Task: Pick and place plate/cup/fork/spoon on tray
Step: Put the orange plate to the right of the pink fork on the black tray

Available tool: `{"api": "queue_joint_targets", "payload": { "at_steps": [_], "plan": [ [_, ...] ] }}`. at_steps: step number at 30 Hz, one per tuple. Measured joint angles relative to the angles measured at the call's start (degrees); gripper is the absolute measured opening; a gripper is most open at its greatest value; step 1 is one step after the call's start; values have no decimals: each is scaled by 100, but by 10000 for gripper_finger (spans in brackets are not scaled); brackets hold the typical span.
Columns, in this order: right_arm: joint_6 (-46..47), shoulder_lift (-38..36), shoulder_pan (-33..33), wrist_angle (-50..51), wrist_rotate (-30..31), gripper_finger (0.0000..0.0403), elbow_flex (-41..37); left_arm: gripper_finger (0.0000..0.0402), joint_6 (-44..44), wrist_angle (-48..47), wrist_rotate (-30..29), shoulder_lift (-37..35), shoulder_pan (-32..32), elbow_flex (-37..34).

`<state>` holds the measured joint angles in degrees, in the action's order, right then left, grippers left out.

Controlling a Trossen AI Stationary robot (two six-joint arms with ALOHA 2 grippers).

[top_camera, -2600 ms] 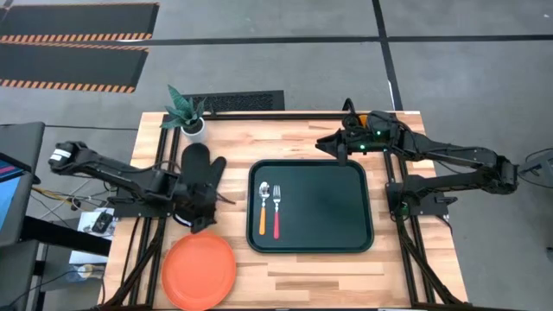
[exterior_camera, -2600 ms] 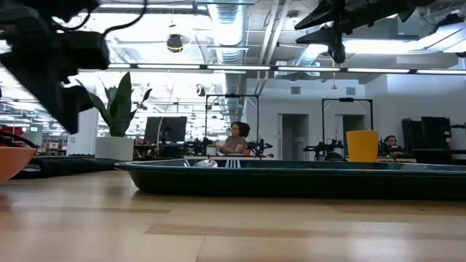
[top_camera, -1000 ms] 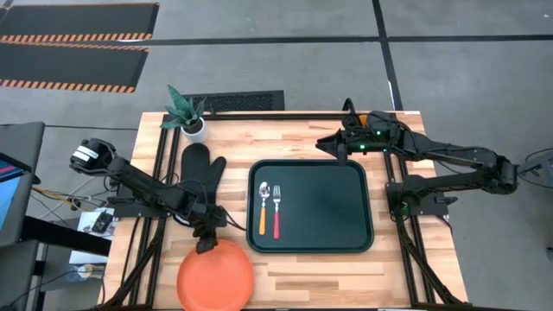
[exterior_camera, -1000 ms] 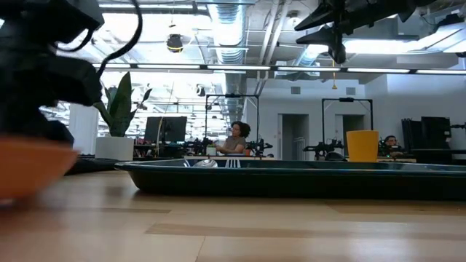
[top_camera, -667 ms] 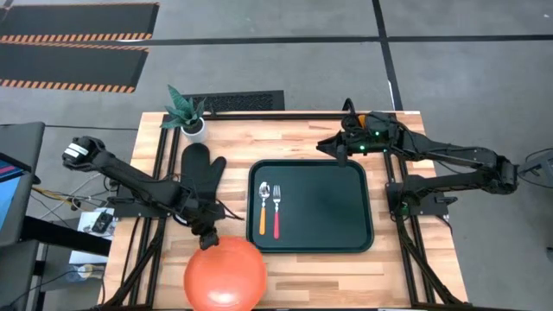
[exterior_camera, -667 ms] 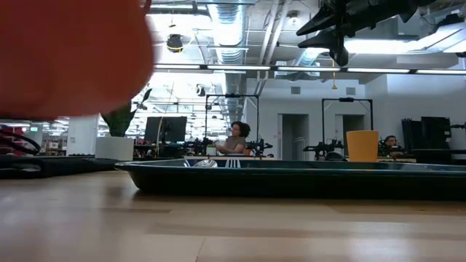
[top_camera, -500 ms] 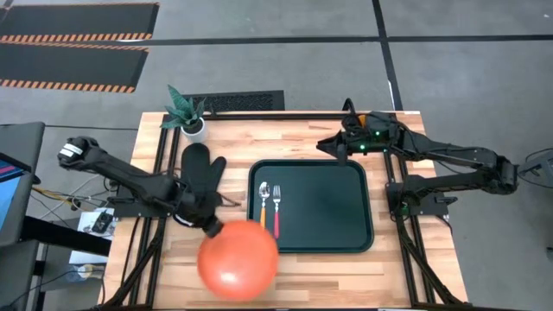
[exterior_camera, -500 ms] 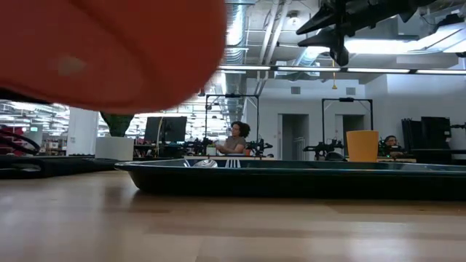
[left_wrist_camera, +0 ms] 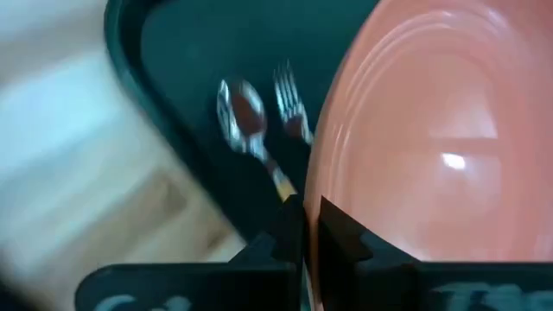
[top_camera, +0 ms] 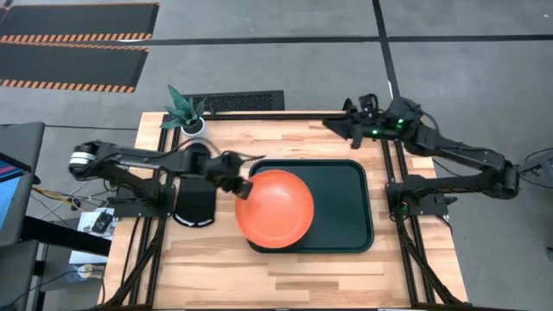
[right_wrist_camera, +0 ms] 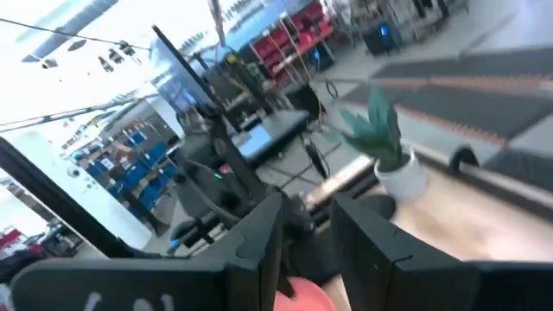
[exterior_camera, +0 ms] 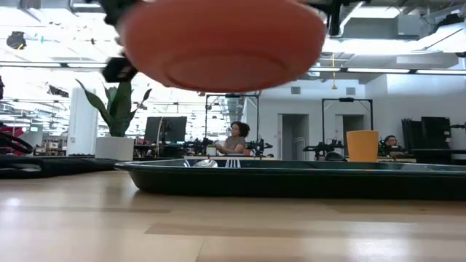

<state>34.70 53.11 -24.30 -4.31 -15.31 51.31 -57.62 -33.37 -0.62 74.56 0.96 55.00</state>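
The orange-red plate (top_camera: pixel 278 209) hangs in the air over the left part of the dark tray (top_camera: pixel 346 207), held by my left gripper (top_camera: pixel 244 187). In the low view the plate's underside (exterior_camera: pixel 222 44) shows high above the tray (exterior_camera: pixel 306 180). The spoon (left_wrist_camera: pixel 244 119) and fork (left_wrist_camera: pixel 289 102) lie on the tray floor under the plate, hidden in the high view. The orange-yellow cup (exterior_camera: pixel 362 145) stands upright beyond the tray. My right gripper (top_camera: pixel 339 123) is open and empty above the table's far right. My left gripper pinches the plate's rim (left_wrist_camera: pixel 309 200) between its two fingers, on the side of the plate toward the table's left. The fingers come steeply down from the table's left. The plate is lifted clear, roughly level, its hollow side up.
A black oven mitt (top_camera: pixel 195 200) lies left of the tray under my left arm. A potted plant (top_camera: pixel 187 112) stands at the far left corner. Bare wood lies along the near edge (top_camera: pixel 285 281). People and desks show in the room behind (exterior_camera: pixel 237 138).
My left gripper has risen and carried the plate from the table's near left, up and toward the right and far side, until it hangs over the tray's left part. The plate has stayed roughly level. My right gripper has gone a little toward the far edge.
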Motion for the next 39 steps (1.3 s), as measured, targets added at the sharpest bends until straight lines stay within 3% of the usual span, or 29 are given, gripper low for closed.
{"api": "queue_joint_targets", "payload": {
  "at_steps": [7,13,26,31,39],
  "plan": [
    [-454,-387,26,995,7,118,765,0,1293,53,495,1692,637,1362],
    [-566,-726,26,1801,29,118,892,0,2044,20,740,3162,768,2776],
    [-691,-934,26,2353,33,118,892,0,2590,-492,943,5563,738,5734],
    [-783,-930,26,2416,33,118,892,0,2674,-732,958,5968,705,6219],
    [-829,-932,26,2408,33,118,892,0,2754,-690,608,6068,615,6205]
  ]
}}
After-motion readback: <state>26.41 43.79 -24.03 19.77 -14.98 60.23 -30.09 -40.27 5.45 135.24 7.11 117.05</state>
